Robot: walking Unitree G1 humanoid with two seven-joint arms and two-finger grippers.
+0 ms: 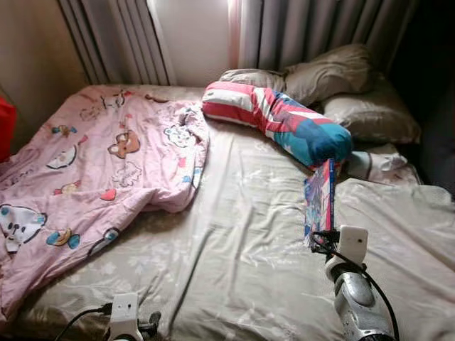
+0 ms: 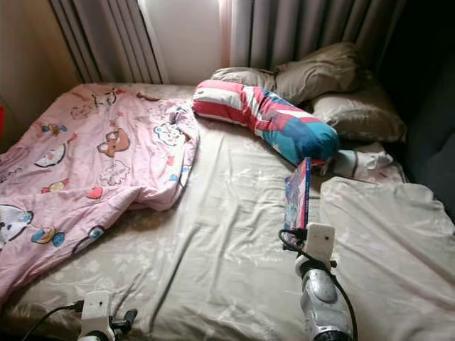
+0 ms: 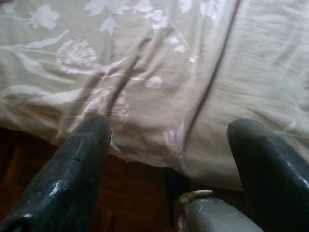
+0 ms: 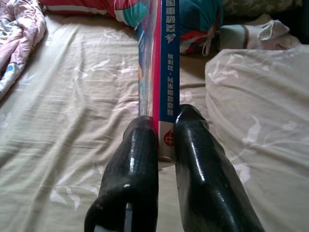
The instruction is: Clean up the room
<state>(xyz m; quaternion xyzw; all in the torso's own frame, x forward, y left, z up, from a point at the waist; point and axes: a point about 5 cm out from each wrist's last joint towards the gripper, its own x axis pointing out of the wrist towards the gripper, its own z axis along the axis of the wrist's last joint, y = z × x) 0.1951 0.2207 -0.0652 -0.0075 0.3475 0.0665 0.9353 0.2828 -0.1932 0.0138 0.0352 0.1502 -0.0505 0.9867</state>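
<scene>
My right gripper (image 4: pixel 165 126) is shut on a thin blue and pink book (image 4: pixel 161 58), held on edge above the beige bed sheet (image 1: pixel 234 249). From the head, the book (image 1: pixel 318 202) stands upright over the right half of the bed, just in front of a red, white and blue bolster pillow (image 1: pixel 277 117). My left gripper (image 3: pixel 174 140) is open with nothing between its fingers, low at the bed's near edge over the sheet's hem and dark floor. A pink cartoon blanket (image 1: pixel 85 170) lies crumpled across the bed's left side.
Beige pillows (image 1: pixel 334 78) sit at the head of the bed by grey curtains (image 1: pixel 284 32). A small white and teal cloth item (image 1: pixel 373 163) lies right of the bolster. A bunched beige duvet (image 2: pixel 384 227) covers the bed's right side. Something red (image 1: pixel 6 128) stands at far left.
</scene>
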